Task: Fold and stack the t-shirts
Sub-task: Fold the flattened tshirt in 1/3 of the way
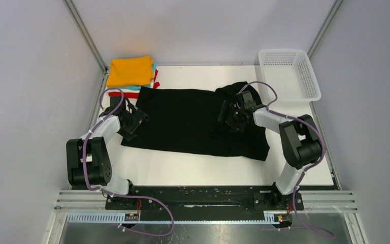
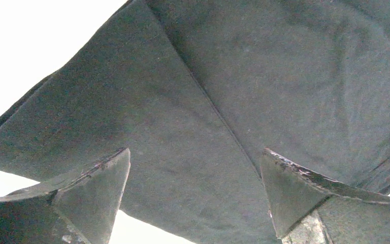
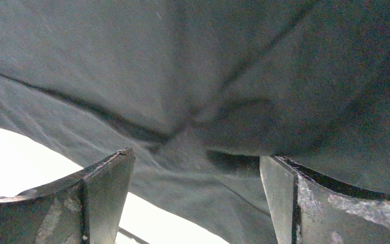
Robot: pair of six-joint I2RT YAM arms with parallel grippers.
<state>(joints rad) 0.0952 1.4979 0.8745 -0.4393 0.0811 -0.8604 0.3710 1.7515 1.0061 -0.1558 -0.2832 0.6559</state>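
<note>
- Overhead, you see the black shirt (image 1: 193, 122) spread on the table (image 1: 183, 170). Its long axis runs left to right, and its right end is bunched. The left gripper (image 1: 132, 122) sits at the shirt's left edge, and the right gripper (image 1: 232, 118) is over the rumpled cloth toward the right end, so each end has its own arm nearest. The stack (image 1: 129, 71), orange on top, lies in the far left corner, beyond the left gripper. The basket (image 1: 287, 73) stands at the far right.
- In the left wrist view, the left gripper (image 2: 195, 198) has its jaws wide and nothing is between them. The shirt fills the view ahead, with a crease running diagonally. Bare table shows at the left and low between the fingers, so you are right at the cloth's edge.
- In the right wrist view, the right gripper (image 3: 198, 198) is wide too and holds nothing. Creases meet just ahead of the jaws, and the cloth's edge is at the lower left. A pinch here would likely take more than one layer, so pick your spot with care.
</note>
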